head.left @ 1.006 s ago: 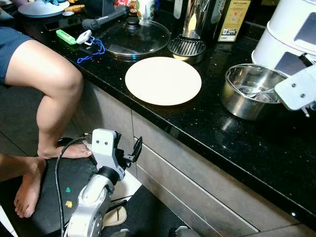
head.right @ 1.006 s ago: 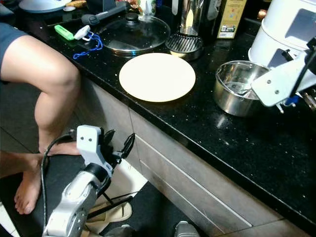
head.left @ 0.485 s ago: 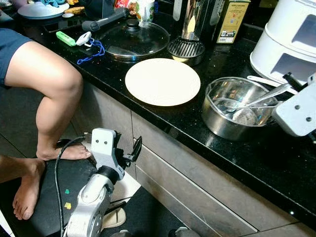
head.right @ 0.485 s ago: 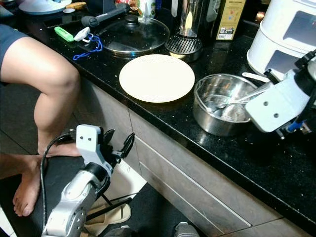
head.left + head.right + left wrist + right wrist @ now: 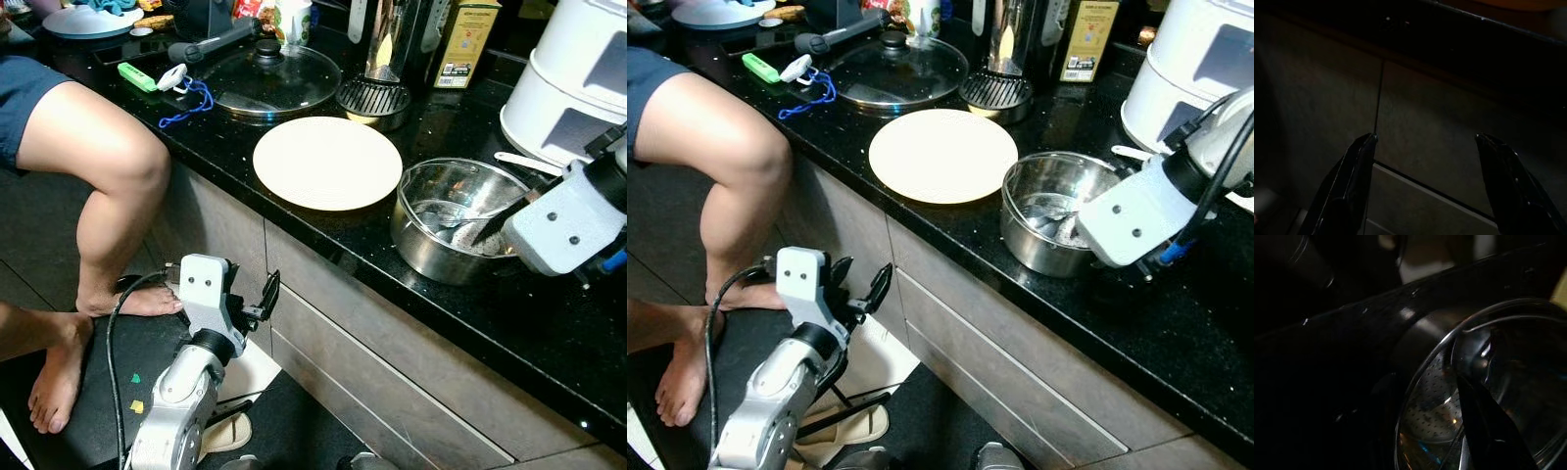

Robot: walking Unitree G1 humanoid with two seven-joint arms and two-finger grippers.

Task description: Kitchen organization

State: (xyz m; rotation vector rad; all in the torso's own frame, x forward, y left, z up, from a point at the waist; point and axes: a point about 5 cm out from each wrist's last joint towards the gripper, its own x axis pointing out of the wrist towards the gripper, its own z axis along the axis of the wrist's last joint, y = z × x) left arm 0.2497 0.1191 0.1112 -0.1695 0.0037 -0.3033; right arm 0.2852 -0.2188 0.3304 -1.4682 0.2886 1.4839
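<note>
Black speckled desk [image 5: 470, 323], running diagonally from upper left to lower right; carries everything to be tidied. White appliance [image 5: 578, 69] in the upper right corner, pushed back toward the wall, out of the working area. A person's bare leg [image 5: 98, 166] at the left, knee close to the desk's edge, so worth steering clear of.

Cream plate [image 5: 327, 163] flat at centre, near the front edge and easy to reach. Glass lid [image 5: 269, 78] behind it toward the upper left, lying flat, knob up. Steel pot [image 5: 441, 250] right of centre, just beside the plate but apart from it, standing upright close to the front edge; holds a spoon [image 5: 470, 217] leaning toward the far rim.

Right gripper [image 5: 1432, 409] at the pot's right side: one of the fingers [image 5: 1484, 421] reaches inside the rim, the other is out of sight, so apparently reaching for the spoon. Probably the simplest approach for taking the spoon out without moving the pot.

Left gripper [image 5: 1426, 139] low at the lower left, hanging idle before the drawer fronts [image 5: 392, 392], fingers spread wide and holding nothing.
</note>
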